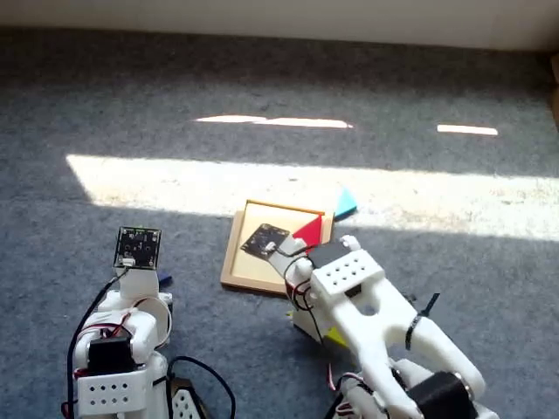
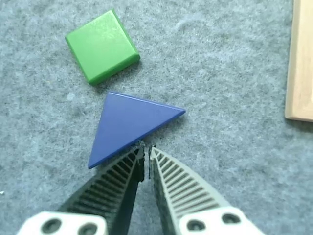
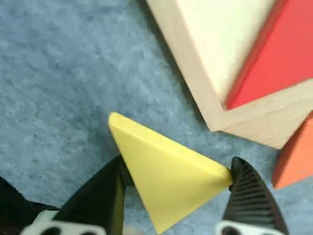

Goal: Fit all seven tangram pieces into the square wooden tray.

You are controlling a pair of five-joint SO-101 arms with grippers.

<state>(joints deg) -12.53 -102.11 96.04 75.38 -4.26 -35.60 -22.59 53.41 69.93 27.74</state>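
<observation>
From above, the tray (image 1: 238,262) holds 1 red triangle (image 1: 310,231). Left wrist: our left gripper (image 2: 146,149) is closed, tips at the blue triangle (image 2: 129,125) near the tray. Right wrist: our right gripper (image 3: 180,171) clamps the yellow triangle (image 3: 166,161) off the tray's corner; next we'd lift it in.

high: fixed, raised behind both arms, tilted down over the carpeted floor (image 1: 419,87), far and wide | left wrist: faces down along the left end effector (image 2: 145,147), near the surface, tray (image 2: 299,58) rim at frame edge | right wrist: faces down past the right end effector (image 3: 179,169) and its clasped yellow triangle (image 3: 166,183), nearest | shared: tray in all three
</observation>
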